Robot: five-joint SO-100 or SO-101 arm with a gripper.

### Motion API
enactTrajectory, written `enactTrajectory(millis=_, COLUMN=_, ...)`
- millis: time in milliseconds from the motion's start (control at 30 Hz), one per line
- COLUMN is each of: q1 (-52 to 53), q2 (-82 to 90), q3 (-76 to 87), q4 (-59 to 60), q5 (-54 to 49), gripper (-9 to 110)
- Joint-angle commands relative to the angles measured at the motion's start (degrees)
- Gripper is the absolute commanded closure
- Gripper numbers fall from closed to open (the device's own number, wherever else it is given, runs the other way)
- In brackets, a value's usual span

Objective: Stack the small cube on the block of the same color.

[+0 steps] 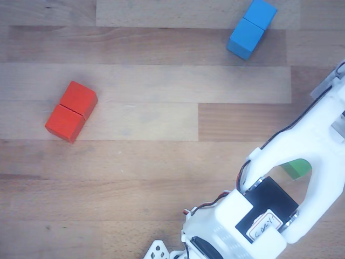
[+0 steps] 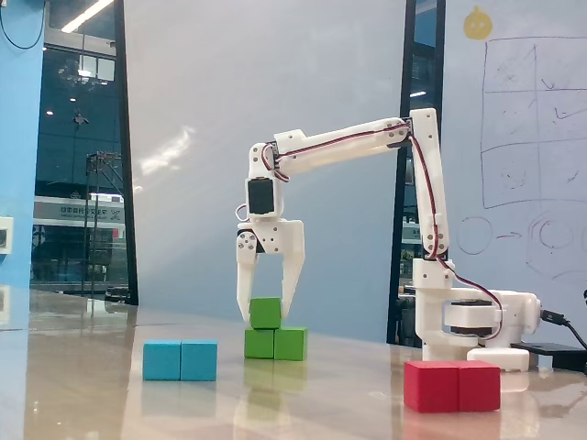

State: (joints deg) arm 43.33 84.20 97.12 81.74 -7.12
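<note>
Small cube [image 2: 265,313]: green, centre of the fixed view, resting on top of the block [image 2: 275,344], over its left half.
Block: green, oblong, flat on the table [image 2: 92,385].
Gripper [image 2: 267,316]: pointing down, its fingers flanking the small cube; whether it grips or has let go, I cannot tell.
Blue block [image 2: 180,360]: lower left of the fixed view.
Red block [image 2: 452,386]: lower right.
Other view: a green patch [image 1: 296,169] shows through the arm at lower right.

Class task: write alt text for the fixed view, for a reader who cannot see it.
A white arm's gripper straddles the small green cube, which rests on the green block. A blue block lies at left and a red block at right.
</note>
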Motion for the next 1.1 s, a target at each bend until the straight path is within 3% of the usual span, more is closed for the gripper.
enactTrajectory(millis=0, q1=1.6, q2=1.1, q3=-5.6, q4=0.8, q5=-0.4, gripper=93)
enactTrajectory(millis=700, q1=1.1, q2=1.0, q3=-5.2, q4=1.0, q5=-0.5, gripper=92)
enactTrajectory(millis=1067, q1=1.1, q2=1.1, q3=-1.1, q4=0.4, q5=-0.5, gripper=72)
